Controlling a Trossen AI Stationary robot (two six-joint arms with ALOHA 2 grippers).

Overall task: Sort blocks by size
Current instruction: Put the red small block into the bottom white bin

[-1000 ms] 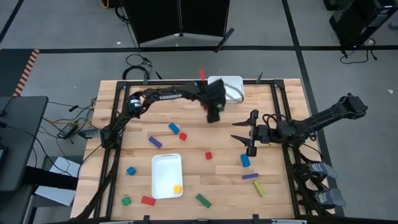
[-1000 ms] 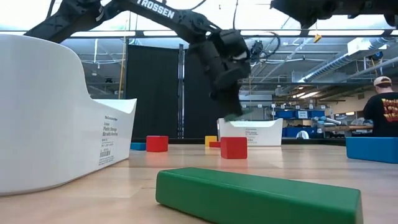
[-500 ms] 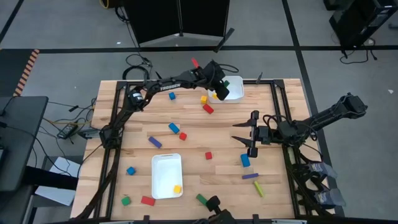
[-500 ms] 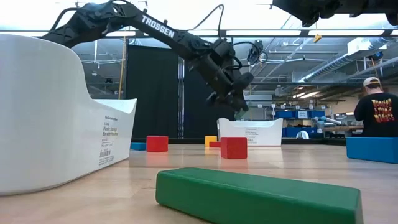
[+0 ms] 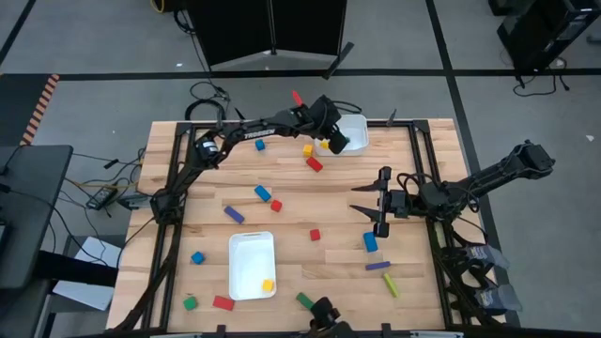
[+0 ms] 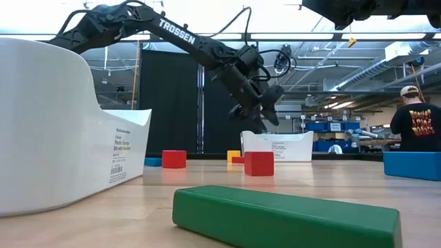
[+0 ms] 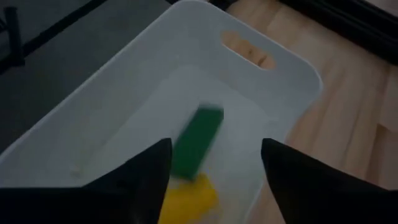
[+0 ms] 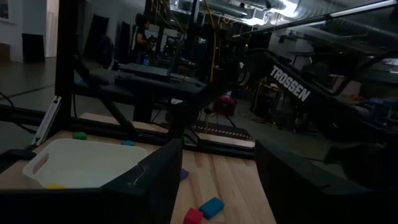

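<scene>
white plastic far tray (image 5: 355, 132) is sitting at the table's back edge, and the left gripper (image 5: 334, 141) is hovering over it with jaws spread wide, gripping nothing. inside the tray, a green bar (image 7: 197, 140) is lying against a yellow block (image 7: 189, 198). the other blocks are lying scattered across the wooden table (image 5: 282, 169), with one yellow cube (image 5: 268, 284) sitting in the near tray (image 5: 251, 266). the right gripper (image 5: 368, 200) is waiting over the table's right side, jaws wide apart and empty, near a blue block (image 5: 370, 241).

"TROSSEN" on the left arm (image 6: 180, 35)
</scene>
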